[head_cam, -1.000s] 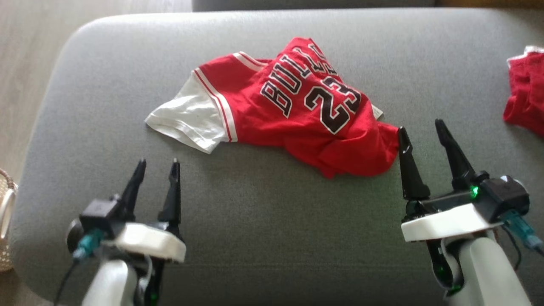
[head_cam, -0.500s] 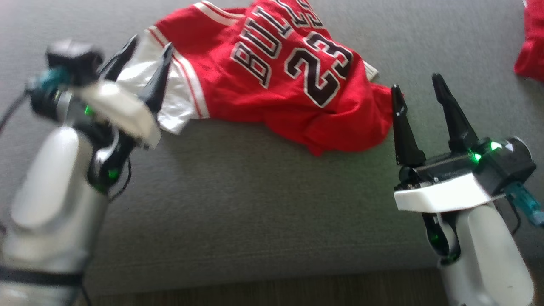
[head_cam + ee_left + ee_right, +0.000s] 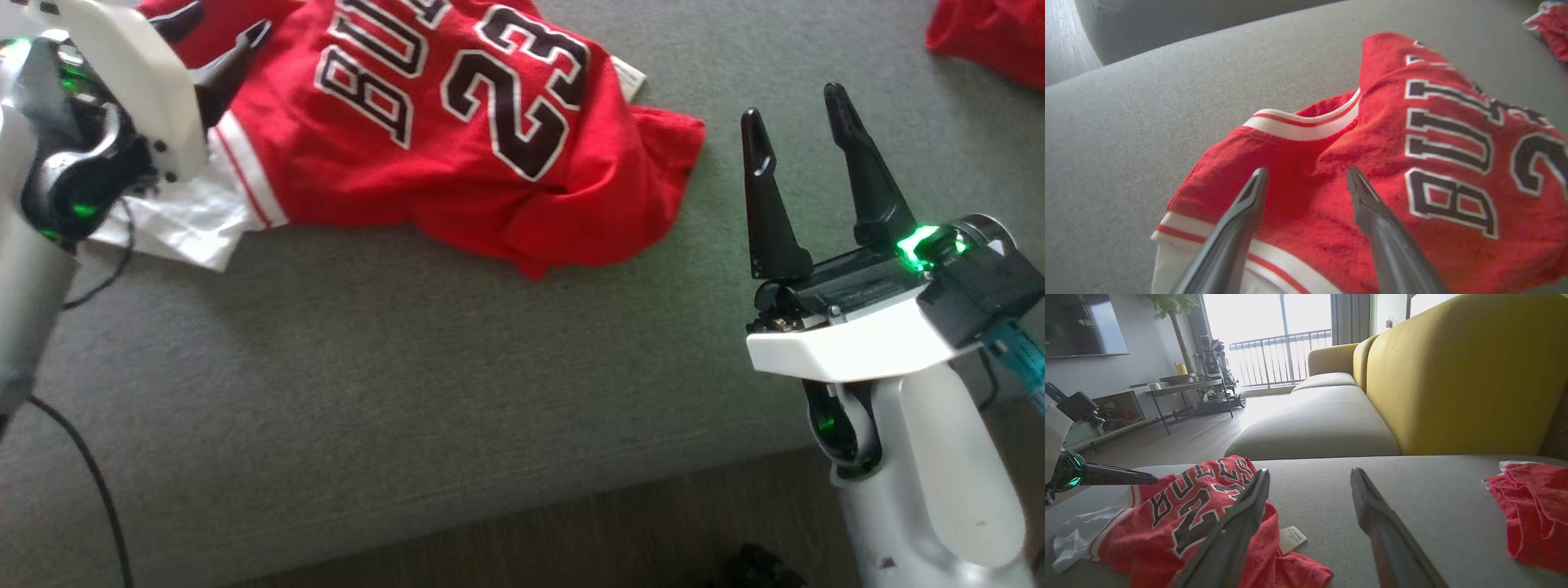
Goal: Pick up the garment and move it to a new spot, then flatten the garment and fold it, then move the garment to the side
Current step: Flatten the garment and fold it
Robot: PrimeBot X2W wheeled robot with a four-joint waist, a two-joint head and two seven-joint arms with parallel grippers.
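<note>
Red basketball jersey (image 3: 457, 122) crumpled on a grey sofa cushion (image 3: 408, 367), toward its far side, black-and-white lettering and the number 23 facing up, white sleeve spread flat at the robot's left end, small white label (image 3: 629, 77) poking out at the far edge. Left gripper (image 3: 224, 24) over the jersey's shoulder area, beside the white-and-red striped trim, two dark fingers spread apart and gripping nothing; impossible to tell whether the tips touch the cloth. Right gripper (image 3: 792, 102) above bare cushion just beside the jersey's bunched right end, not touching it, fingers likewise wide apart and empty, green light glowing at the base. Second heap of red cloth (image 3: 988, 37) well apart at the far right of the cushion. Yellow sofa back (image 3: 1453, 375) behind, in the right wrist view. Strip of wooden floor (image 3: 571, 539) below the cushion's near edge.
</note>
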